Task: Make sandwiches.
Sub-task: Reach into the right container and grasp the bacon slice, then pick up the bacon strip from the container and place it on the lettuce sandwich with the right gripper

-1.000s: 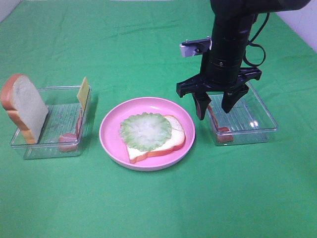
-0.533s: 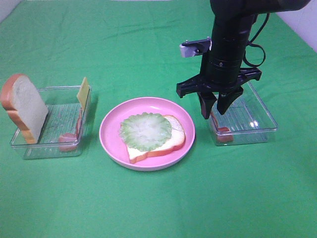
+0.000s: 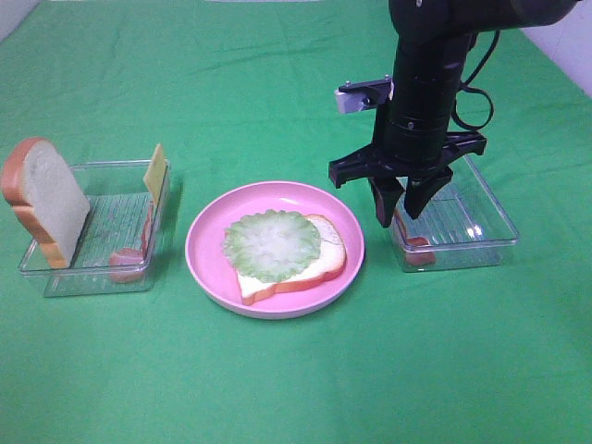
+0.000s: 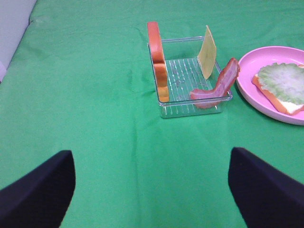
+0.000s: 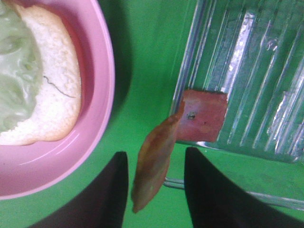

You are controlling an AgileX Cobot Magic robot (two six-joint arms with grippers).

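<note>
The right pincer (image 3: 399,218) has narrowed since a second ago and loosely flanks a meat strip (image 5: 153,171) (not clamped) at the 9 o'clock rim of the tray (image 3: 462,254). Bread (image 3: 330,252) under lettuce (image 3: 273,242) lies on the plate (image 3: 205,236) at 9 o'clock of that. The left pincer (image 4: 151,153) gapes wide.

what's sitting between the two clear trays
The pink plate, holding a bread slice topped with a lettuce leaf, sits between the left tray and right tray; the exterior high view shows it.
</note>
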